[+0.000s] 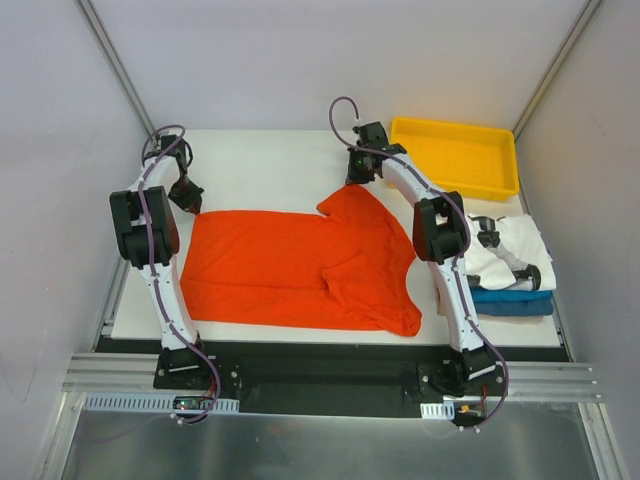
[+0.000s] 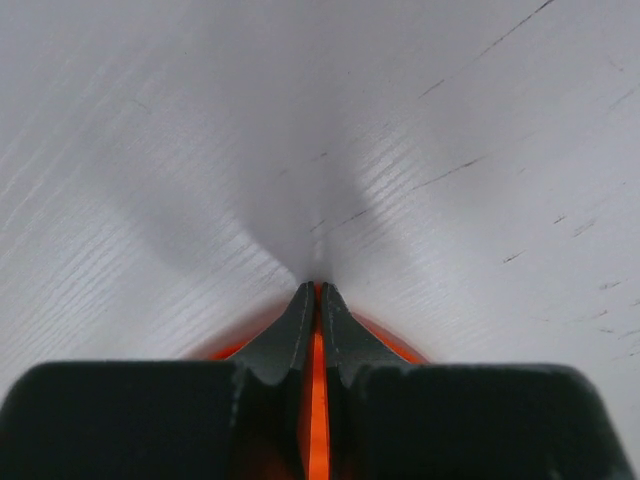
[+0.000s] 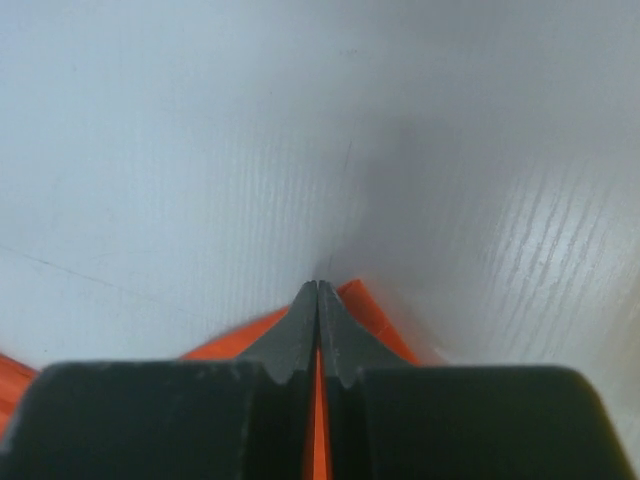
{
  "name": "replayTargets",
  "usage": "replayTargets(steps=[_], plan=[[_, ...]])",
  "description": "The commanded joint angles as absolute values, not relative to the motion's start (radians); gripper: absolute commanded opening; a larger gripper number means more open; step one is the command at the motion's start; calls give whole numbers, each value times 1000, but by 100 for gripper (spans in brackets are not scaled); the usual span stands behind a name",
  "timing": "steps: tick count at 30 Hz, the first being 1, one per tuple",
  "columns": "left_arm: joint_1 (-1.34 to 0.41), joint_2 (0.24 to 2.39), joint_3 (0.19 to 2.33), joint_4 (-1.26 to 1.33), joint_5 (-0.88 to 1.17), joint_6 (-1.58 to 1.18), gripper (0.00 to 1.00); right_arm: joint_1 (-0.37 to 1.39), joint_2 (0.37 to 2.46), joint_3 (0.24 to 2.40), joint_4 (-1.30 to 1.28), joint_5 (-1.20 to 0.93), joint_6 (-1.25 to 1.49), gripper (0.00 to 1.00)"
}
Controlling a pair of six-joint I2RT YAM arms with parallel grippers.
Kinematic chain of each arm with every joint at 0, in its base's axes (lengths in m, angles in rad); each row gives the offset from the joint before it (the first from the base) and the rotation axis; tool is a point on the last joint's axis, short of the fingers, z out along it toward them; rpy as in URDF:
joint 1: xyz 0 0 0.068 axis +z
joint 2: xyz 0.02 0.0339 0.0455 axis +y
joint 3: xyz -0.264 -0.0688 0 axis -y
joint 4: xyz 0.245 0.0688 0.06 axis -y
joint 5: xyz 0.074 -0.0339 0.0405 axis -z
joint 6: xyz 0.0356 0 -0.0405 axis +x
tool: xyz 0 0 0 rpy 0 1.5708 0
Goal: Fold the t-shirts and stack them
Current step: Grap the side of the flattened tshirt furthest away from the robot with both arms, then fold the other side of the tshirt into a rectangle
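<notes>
A bright orange-red t-shirt (image 1: 300, 265) lies spread across the white table, hem to the left and sleeves to the right. My left gripper (image 1: 188, 197) is at its far left corner, shut on the cloth; orange fabric (image 2: 317, 400) shows pinched between the dark fingers (image 2: 290, 335). My right gripper (image 1: 352, 175) is at the far right sleeve tip, also shut on the shirt; orange cloth (image 3: 365, 305) pokes out beside its fingers (image 3: 296, 335). Both grippers (image 2: 316, 290) (image 3: 318, 287) press down close to the table. A folded white t-shirt (image 1: 515, 245) sits on a folded blue one (image 1: 515, 300) at the right.
A yellow rectangular tray (image 1: 455, 155) stands at the back right corner. The right arm's forearm (image 1: 440, 230) crosses beside the white and blue stack. White walls close in the table on the left, back and right.
</notes>
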State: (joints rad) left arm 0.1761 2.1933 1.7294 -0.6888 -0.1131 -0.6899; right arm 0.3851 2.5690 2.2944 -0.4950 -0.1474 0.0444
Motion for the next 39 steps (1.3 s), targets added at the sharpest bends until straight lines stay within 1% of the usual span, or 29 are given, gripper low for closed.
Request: replayTargets(steps=[1, 4, 7, 10, 11, 17, 21, 22, 23, 25, 28, 34, 39], plan=[[149, 2109, 1707, -724, -121, -647, 0, 391, 2490, 2238, -439, -172, 51, 1], [130, 2062, 1681, -723, -135, -635, 0, 394, 2428, 2204, -422, -181, 11, 1], [117, 2014, 1642, -718, -143, -635, 0, 405, 2335, 2100, -393, -181, -30, 1], [112, 1958, 1593, -710, -137, -629, 0, 414, 2232, 1962, -368, -248, -118, 1], [110, 1945, 1576, -709, -140, -627, 0, 416, 2182, 1883, -361, -268, -139, 1], [97, 1821, 1421, -669, -152, -624, 0, 437, 1976, 1639, -314, -345, -166, 1], [94, 1731, 1327, -647, -167, -638, 0, 468, 1827, 1478, -301, -330, -144, 1], [94, 1695, 1290, -641, -169, -640, 0, 472, 1795, 1412, -293, -304, -140, 1], [94, 1680, 1273, -638, -167, -640, 0, 480, 1734, 1379, -296, -282, -137, 1], [92, 1637, 1231, -635, -173, -644, 0, 506, 1677, 1304, -317, -223, -138, 1], [94, 1582, 1181, -630, -196, -649, 0, 534, 1551, 1229, -347, -175, -138, 1], [95, 1496, 1112, -632, -274, -638, 0, 581, 1399, 1138, -429, -85, -141, 1], [97, 1453, 1092, -630, -279, -637, 0, 589, 1301, 1082, -498, -34, -135, 1]])
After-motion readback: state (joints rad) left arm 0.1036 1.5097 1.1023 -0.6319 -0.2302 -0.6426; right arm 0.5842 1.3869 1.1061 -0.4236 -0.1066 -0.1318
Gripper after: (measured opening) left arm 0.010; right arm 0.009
